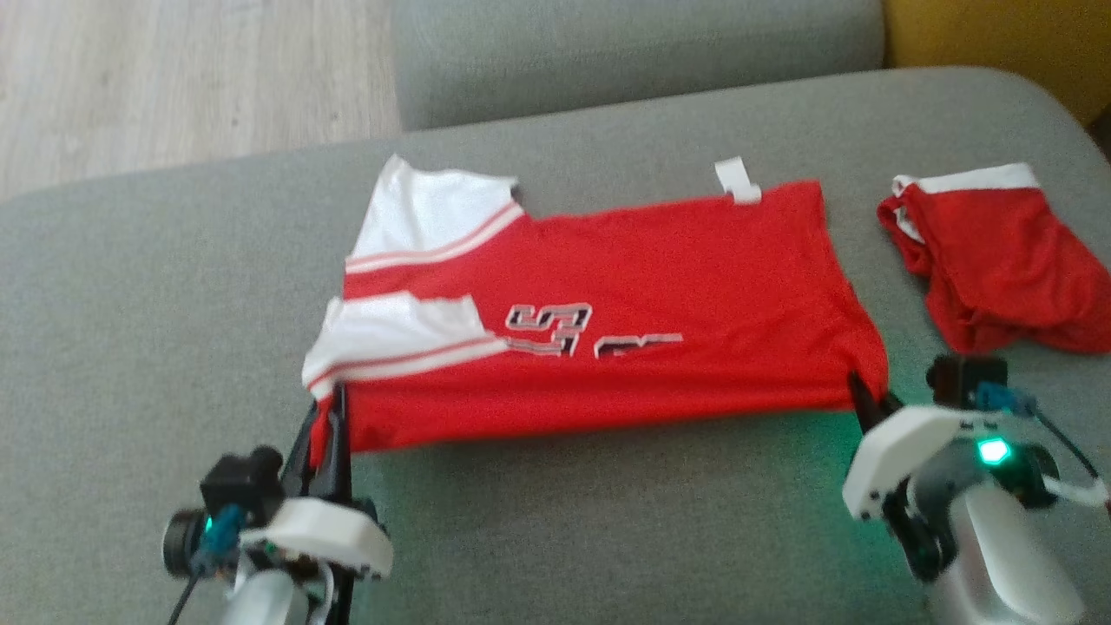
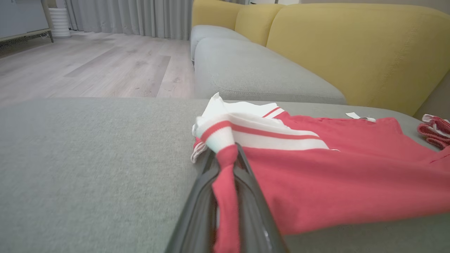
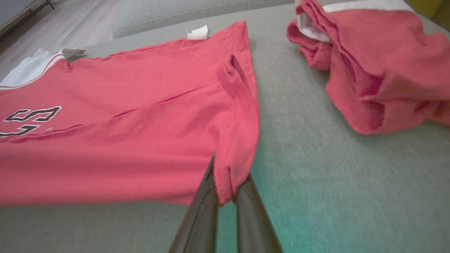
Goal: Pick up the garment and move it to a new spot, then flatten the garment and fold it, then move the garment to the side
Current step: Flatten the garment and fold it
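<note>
A red jersey [image 1: 660, 286] with white striped sleeves and dark numbers lies spread across the grey sofa seat [image 1: 130, 304]. Its near edge is lifted off the cushion and stretched between both grippers. My left gripper [image 1: 334, 408] is shut on the near left corner by the white sleeve; in the left wrist view the red cloth [image 2: 225, 168] runs pinched between the dark fingers [image 2: 200, 207]. My right gripper [image 1: 868, 399] is shut on the near right hem corner, and the right wrist view shows that fold of jersey [image 3: 228, 175] clamped at the fingertips.
A second red garment with a white band [image 1: 998, 252] lies crumpled at the right of the seat, also seen as a red heap [image 3: 372, 66]. Yellow back cushions [image 2: 351, 49] rise behind. A wooden floor [image 1: 174, 78] lies beyond the seat's far left edge.
</note>
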You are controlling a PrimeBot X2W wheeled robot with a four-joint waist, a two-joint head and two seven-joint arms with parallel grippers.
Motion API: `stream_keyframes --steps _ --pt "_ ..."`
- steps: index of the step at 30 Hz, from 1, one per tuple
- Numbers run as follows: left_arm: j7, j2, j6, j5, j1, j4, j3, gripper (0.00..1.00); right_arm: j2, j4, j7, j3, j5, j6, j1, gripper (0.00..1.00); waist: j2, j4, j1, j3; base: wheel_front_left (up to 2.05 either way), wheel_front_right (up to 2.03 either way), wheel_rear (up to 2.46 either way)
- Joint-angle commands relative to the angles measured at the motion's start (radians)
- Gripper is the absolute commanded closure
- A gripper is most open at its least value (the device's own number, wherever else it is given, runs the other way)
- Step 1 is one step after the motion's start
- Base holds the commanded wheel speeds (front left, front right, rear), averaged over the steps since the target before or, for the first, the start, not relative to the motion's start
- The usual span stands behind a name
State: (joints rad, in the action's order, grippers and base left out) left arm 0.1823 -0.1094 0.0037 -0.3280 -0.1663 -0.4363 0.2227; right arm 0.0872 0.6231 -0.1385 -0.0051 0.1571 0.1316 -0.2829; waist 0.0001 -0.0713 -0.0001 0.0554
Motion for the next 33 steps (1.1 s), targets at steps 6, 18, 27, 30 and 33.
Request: stream_keyframes --steps 6,18,27,30,33 --pt "-0.072 -0.038 0.030 -0.019 0.092 0.152 -0.025 1.00 0.027 -0.207 -0.111 0.011 0.049 -0.001 0.119 1.00 -0.0001 -0.008 0.0001 -0.055 0.00 0.00 0.00" --pt "-0.140 -0.038 0.051 -0.027 0.119 0.182 -0.005 0.00 -0.005 -0.346 -0.095 -0.035 0.114 -0.001 0.149 0.00 -0.0001 -0.027 0.0001 -0.041 0.00 0.00 0.00" --pt "-0.007 -0.042 0.057 -0.022 -0.018 0.238 -0.047 0.00 -0.021 -0.439 0.104 -0.084 0.094 -0.001 0.050 0.00 -0.0001 -0.039 0.0001 0.047 0.00 0.00 0.00" --pt "0.005 -0.057 0.038 -0.015 -0.095 0.259 -0.045 0.00 -0.025 -0.470 0.139 -0.091 0.089 -0.001 0.007 0.00 -0.0001 -0.047 0.0001 0.088 0.00 0.00 0.00" --pt "-0.021 -0.082 0.012 -0.004 -0.190 0.252 -0.033 0.00 -0.028 -0.488 0.153 -0.089 0.086 -0.001 -0.042 0.00 -0.0001 -0.059 0.0001 0.135 0.00 0.00 0.00"
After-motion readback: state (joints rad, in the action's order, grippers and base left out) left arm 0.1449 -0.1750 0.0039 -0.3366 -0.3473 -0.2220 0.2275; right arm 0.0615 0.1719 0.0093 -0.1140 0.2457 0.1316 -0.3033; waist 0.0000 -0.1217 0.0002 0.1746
